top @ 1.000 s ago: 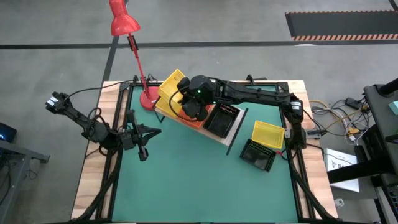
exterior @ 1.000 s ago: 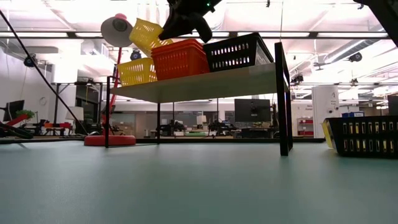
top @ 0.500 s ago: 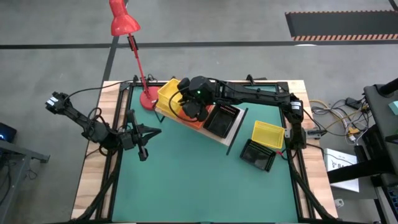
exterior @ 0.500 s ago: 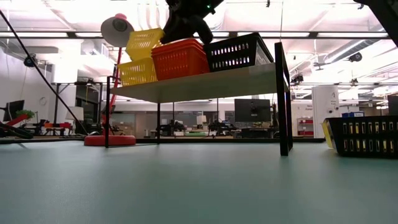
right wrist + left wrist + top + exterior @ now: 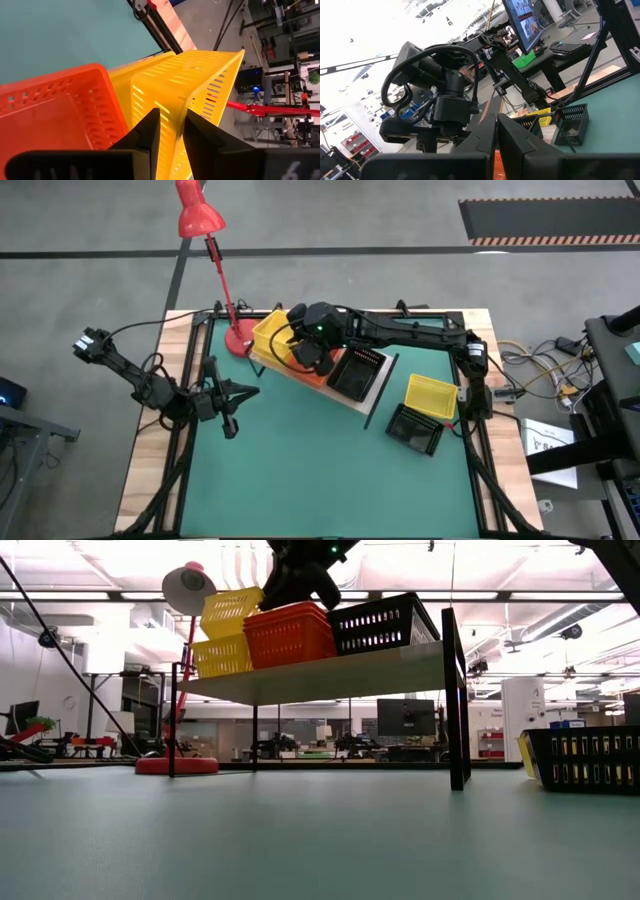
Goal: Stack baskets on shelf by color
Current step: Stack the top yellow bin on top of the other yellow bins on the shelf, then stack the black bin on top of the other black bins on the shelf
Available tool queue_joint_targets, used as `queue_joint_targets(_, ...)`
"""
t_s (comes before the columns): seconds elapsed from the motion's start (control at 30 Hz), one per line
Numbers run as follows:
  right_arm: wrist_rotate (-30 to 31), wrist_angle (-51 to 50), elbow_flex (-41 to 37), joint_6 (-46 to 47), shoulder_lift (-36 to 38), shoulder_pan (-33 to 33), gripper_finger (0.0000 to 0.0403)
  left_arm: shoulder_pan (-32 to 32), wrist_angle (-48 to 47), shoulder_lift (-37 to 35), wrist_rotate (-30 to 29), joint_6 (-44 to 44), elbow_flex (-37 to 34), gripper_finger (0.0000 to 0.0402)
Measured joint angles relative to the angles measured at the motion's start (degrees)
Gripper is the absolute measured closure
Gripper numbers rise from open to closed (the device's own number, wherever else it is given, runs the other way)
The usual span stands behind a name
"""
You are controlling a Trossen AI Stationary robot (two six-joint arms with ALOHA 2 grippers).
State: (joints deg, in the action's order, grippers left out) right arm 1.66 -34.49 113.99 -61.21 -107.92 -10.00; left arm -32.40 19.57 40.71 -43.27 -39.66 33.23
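Shelf (image 5: 372, 402) sits upper centre of the surface (image 5: 300, 470), running diagonally. On it, 3 basket groups in a row; the upper-left stack's top basket (image 5: 231, 610) sits tilted. Lamp (image 5: 215, 255) base just left of shelf. 2 more baskets (image 5: 425, 413) lie right of shelf, near right edge.

Yellow baskets: three seen – two on the shelf (image 5: 372, 402) (lower (image 5: 220, 656), upper tilted (image 5: 230, 610)), one on the mat (image 5: 432, 393)
Orange baskets: one stack (image 5: 290, 635), number unclear
Black baskets: two (image 5: 358, 370) (image 5: 414, 429)
Lamps: one (image 5: 200, 218)
Arms: two
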Motion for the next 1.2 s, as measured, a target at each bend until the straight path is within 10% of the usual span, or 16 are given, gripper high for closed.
queue_joint_targets(0.33, -0.02, -0.35, 0.31, 18.43, 0.0, 0.13, 0.0333, 0.02, 0.0, 0.11, 0.0, -0.22, 0.0, 0.04)
queue_joint_targets(1.2, -0.06, -13.04, 3.33, 32.03, 5.34, 8.63, 0.0384, 0.02, -0.49, 0.88, -0.07, -0.13, -0.15, 0.04)
